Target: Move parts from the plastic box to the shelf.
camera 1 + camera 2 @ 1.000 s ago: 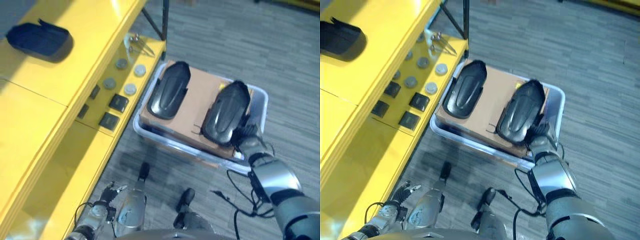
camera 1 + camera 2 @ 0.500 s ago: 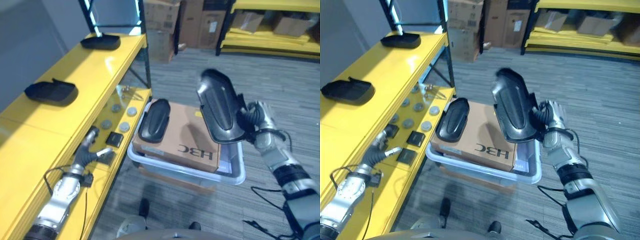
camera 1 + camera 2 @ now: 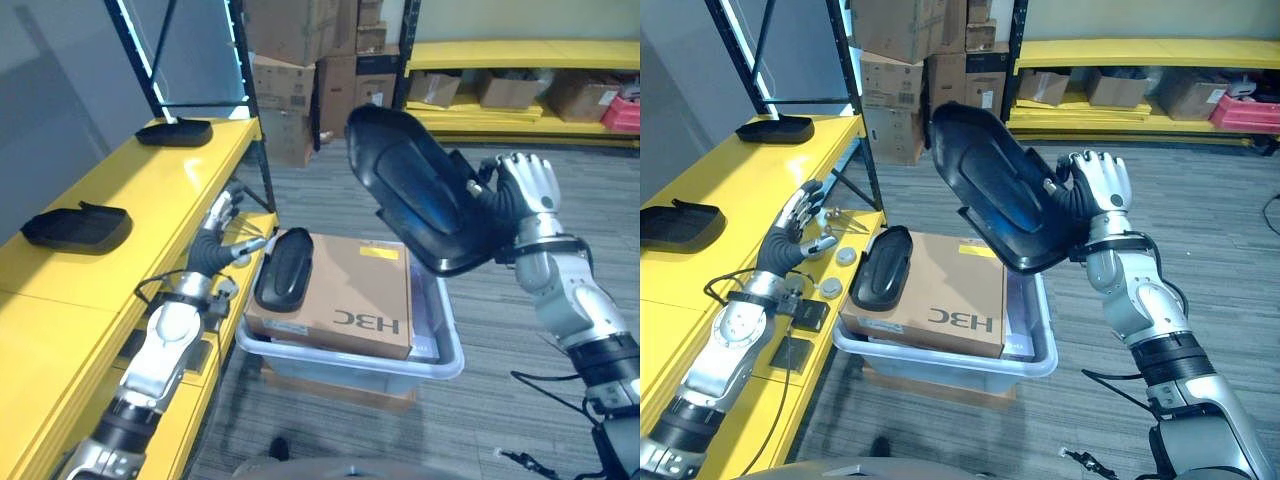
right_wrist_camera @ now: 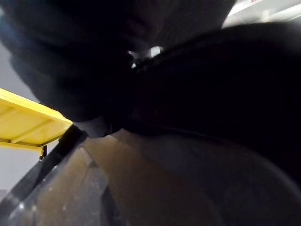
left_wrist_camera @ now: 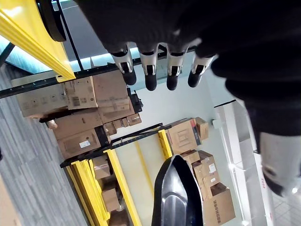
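Carry step: right hand (image 3: pixel 1095 190) clamped on black part (image 3: pixel 1000 190), lifted above plastic box (image 3: pixel 940 358). Left hand (image 3: pixel 792 232) fingers spread, empty, beside shelf (image 3: pixel 150 190) edge. Next: swing part toward left hand, which takes hold of it.

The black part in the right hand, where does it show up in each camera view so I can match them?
Left eye view: black part, upper middle, held up by the right hand above the cardboard box.
Right eye view: upper middle, above the same box.
Left wrist view: seen edge-on, past the left hand.
Right wrist view: dark surface up close.
Shared landmark: the yellow shelf.
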Robot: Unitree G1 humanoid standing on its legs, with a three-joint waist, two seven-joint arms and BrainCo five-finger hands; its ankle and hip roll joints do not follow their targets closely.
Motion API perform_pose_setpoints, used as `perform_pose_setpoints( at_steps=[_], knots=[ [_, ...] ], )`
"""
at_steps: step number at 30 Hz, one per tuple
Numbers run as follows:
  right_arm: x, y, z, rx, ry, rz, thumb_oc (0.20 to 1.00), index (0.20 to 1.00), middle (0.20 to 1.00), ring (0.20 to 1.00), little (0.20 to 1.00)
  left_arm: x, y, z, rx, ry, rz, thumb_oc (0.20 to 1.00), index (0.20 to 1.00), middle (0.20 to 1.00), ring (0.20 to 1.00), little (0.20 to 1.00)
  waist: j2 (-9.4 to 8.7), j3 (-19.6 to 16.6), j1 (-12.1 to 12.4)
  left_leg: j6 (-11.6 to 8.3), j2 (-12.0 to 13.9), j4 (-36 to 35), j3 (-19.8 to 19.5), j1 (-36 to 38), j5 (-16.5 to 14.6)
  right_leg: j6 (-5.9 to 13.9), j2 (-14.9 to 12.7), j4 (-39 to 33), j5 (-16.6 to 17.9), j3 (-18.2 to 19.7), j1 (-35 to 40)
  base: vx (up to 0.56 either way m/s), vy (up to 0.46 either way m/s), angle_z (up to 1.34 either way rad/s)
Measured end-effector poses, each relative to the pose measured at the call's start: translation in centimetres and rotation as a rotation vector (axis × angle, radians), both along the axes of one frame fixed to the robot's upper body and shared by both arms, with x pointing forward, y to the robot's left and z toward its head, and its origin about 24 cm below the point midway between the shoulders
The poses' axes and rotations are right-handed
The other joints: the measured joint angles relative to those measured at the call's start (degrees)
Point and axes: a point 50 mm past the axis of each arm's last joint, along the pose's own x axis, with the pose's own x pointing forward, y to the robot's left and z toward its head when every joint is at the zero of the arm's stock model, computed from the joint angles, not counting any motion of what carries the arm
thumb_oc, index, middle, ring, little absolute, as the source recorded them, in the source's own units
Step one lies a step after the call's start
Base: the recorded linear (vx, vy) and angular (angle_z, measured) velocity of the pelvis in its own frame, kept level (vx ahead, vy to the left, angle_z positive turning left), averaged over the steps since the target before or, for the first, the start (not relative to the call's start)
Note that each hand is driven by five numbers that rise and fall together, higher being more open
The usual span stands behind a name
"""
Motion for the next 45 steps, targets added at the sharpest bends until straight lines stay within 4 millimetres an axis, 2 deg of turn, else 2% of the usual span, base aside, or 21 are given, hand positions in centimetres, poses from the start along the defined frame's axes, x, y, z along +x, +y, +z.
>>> perform_pose_setpoints(
  at_steps=[1, 5, 11, 16, 19, 23, 26, 31, 34, 45],
  knots=[
    [-0.1, 1.3, 0.1, 0.027, -0.024, 0.052, 0.2, 0.2, 0.2, 0.2, 0.2, 0.3, -0.8, -0.1, -0.015, 0.005, -0.009, 1.0, 1.0, 1.0, 1.0, 1.0, -0.17, 0.04, -0.27, -0.01, 0.04, -0.02, 0.33, 0.07, -0.05, 0.01, 0.0, 0.0, -0.03, 0.17, -0.06, 0.02, -0.003, -0.09],
    [0.0, 3.4, 0.2, 0.037, -0.054, 0.131, 0.2, 0.2, 0.2, 0.2, 0.2, 0.2, -1.4, -0.3, -0.021, 0.012, -0.019, 1.0, 1.0, 1.0, 1.0, 1.0, -0.59, 0.25, -0.1, 0.02, 0.05, 0.0, 1.05, 0.67, -0.08, -0.11, -0.04, 0.01, 0.13, 1.12, 0.04, 0.02, -0.003, -0.09],
    [0.2, 5.5, -0.3, 0.054, -0.088, 0.191, 0.2, 0.2, 0.2, 0.2, 0.2, 0.2, -1.6, -0.5, -0.048, 0.021, 0.02, 1.0, 1.0, 1.0, 1.0, 1.0, -1.34, 0.54, 0.43, 0.14, 0.02, -0.01, 1.17, 1.22, -0.25, -0.32, -0.09, 0.0, 0.28, 1.26, 0.57, 0.0, -0.001, -0.01],
    [0.2, 6.0, -0.3, 0.068, -0.104, 0.2, 0.2, 0.2, 0.2, 0.2, 0.2, 0.3, -1.7, -1.0, -0.062, 0.041, 0.047, 1.0, 1.0, 1.0, 1.0, 1.0, -1.35, 0.55, 0.67, 0.22, -0.01, -0.01, 1.14, 1.25, -0.3, -0.31, -0.11, 0.0, 0.29, 1.25, 0.63, 0.0, 0.0, 0.0],
    [0.2, 7.1, -0.3, 0.036, -0.132, 0.232, 0.2, 0.2, 0.2, 0.2, 0.2, 0.5, -2.1, -2.2, -0.063, 0.1, 0.062, 1.0, 1.0, 1.0, 1.0, 1.0, -1.39, 0.54, 0.28, 0.22, 0.04, -0.01, 1.15, 1.3, -0.29, -0.34, -0.06, 0.0, 0.31, 1.24, 0.67, 0.0, 0.0, 0.0],
    [0.1, 7.5, -0.1, 0.033, -0.141, 0.247, 0.2, 0.2, 0.2, 0.2, 0.2, 0.4, -2.8, -2.8, -0.162, 0.158, 0.031, 1.0, 1.0, 1.0, 1.0, 1.0, -1.41, 0.53, 0.27, 0.23, 0.03, 0.01, 1.15, 1.33, -0.29, -0.35, -0.08, 0.0, 0.33, 1.24, 0.67, 0.0, 0.0, 0.0],
    [0.3, 8.3, -0.2, 0.019, -0.134, 0.271, 0.2, 0.2, 0.2, 0.2, 0.2, 0.4, -3.3, -3.0, -0.334, 0.233, -0.033, 1.0, 1.0, 1.0, 1.0, 1.0, -1.39, 0.52, -0.03, 0.23, 0.04, 0.0, 1.18, 1.35, -0.29, -0.36, -0.08, 0.0, 0.33, 1.28, 0.68, 0.0, 0.0, 0.0],
    [0.2, 8.7, -0.6, -0.01, -0.119, 0.286, 0.2, 0.2, 0.2, 0.2, 0.2, 0.3, -4.0, -2.7, -0.441, 0.275, -0.124, 1.0, 1.0, 1.0, 1.0, 1.0, -1.45, 0.56, -0.01, 0.23, 0.05, 0.0, 1.18, 1.39, -0.29, -0.36, -0.07, 0.0, 0.33, 1.27, 0.73, 0.0, 0.0, 0.0],
    [0.4, 8.7, -1.0, -0.019, -0.103, 0.28, 0.2, 0.2, 0.2, 0.2, 0.2, 0.2, -4.5, -2.2, -0.452, 0.272, -0.172, 1.0, 1.0, 1.0, 1.0, 1.0, -1.48, 0.57, 0.11, 0.23, 0.04, 0.0, 1.17, 1.48, -0.29, -0.35, -0.07, 0.0, 0.33, 1.27, 0.82, 0.0, 0.0, 0.0],
    [0.2, 9.6, -2.0, -0.044, -0.066, 0.308, 0.2, 0.2, 0.2, 0.2, 0.2, 0.2, -4.4, -3.2, -0.422, 0.345, -0.181, 1.0, 1.0, 1.0, 1.0, 1.0, -1.49, 0.58, -0.05, 0.23, 0.04, -0.01, 1.15, 1.54, -0.29, -0.28, -0.06, 0.0, 0.27, 1.24, 0.9, 0.0, 0.0, 0.0]
  ],
)
